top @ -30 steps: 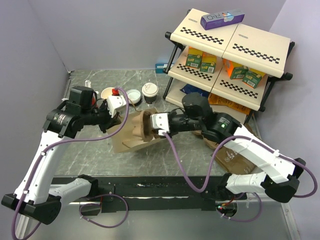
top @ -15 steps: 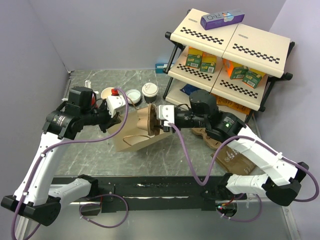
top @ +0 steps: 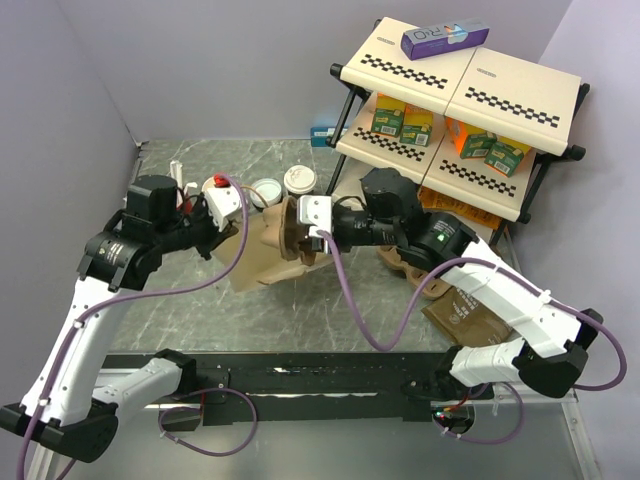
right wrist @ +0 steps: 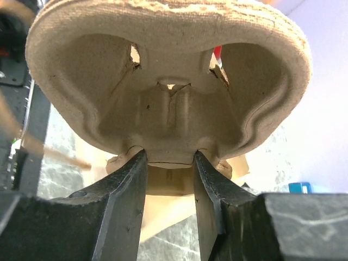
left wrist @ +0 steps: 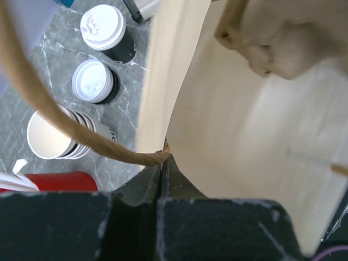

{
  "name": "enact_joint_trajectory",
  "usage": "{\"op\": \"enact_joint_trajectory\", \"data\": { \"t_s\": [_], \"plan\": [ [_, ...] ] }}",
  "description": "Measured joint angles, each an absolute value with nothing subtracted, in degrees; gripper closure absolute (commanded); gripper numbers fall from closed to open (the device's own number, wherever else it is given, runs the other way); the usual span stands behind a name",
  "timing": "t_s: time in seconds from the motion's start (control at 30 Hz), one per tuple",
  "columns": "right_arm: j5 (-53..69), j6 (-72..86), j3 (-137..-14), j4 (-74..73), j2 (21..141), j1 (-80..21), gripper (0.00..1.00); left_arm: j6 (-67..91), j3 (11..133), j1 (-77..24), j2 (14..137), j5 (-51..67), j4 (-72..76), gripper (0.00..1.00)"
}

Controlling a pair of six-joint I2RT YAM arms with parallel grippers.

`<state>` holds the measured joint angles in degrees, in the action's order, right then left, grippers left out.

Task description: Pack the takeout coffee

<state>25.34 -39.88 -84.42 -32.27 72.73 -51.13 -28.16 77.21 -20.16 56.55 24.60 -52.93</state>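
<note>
A takeout coffee, a dark cup with a white lid [top: 299, 180] [top: 267, 192], and a stack of lids stand at the back of the table; they also show in the left wrist view [left wrist: 109, 35] [left wrist: 95, 81]. My left gripper [top: 226, 222] is shut on the rim of a brown paper bag [top: 262, 262], by its handle [left wrist: 162, 157], and holds the bag [left wrist: 244, 141] open. My right gripper [top: 297, 232] is shut on a pulp cup carrier [right wrist: 168, 81], with its fingers [right wrist: 130, 182] on either side of the centre tab, at the bag's mouth. The carrier shows inside the bag's opening [left wrist: 283, 38].
A stack of cream lidless cups [left wrist: 51, 136] and a red cup [left wrist: 51, 182] stand left of the coffee. A three-tier shelf rack [top: 460, 100] with boxes fills the back right. A flat brown bag [top: 465, 315] lies at the right. A blue box [top: 322, 135] sits by the back wall.
The bag has been lifted and shifted back toward the cups. My right gripper with the carrier has moved back and left, staying at the bag's mouth. My left arm has drawn back slightly.
</note>
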Motion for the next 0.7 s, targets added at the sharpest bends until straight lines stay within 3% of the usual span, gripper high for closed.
{"op": "enact_joint_trajectory", "data": {
  "t_s": [0.43, 0.7],
  "plan": [
    [30.33, -32.38, -102.96, -34.81, 73.32, -51.51, 1.00, -25.78, 75.37, -20.23, 58.76, 21.58, -50.41, 0.99],
    [22.98, -32.36, -109.34, -45.08, 72.82, -48.34, 1.00, -25.63, 74.54, -20.16, 58.28, 18.81, -50.65, 0.99]
  ]
}}
